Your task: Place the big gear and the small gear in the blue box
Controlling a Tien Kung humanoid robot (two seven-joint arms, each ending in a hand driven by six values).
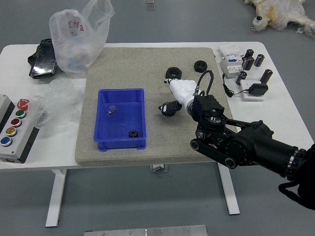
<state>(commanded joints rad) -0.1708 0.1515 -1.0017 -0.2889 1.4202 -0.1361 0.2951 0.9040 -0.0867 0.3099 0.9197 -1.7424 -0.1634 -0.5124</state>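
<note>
My right hand (166, 94) is low over the mat, to the right of the blue box (119, 144). It looks open, fingertips toward the far side and thumb lying across the big gear (167, 112). The thumb hides part of that dark toothed gear; whether they touch, I cannot tell. Inside the blue box, the small black gear (133, 133) rests near the front right corner. No left hand shows.
A small metal part (112, 109) lies in the box. Beyond my hand sit two black rings (173, 73) (200, 66). Plastic bags and a button panel (15, 129) stand at left; white devices (232, 66) and black cylinders are at right.
</note>
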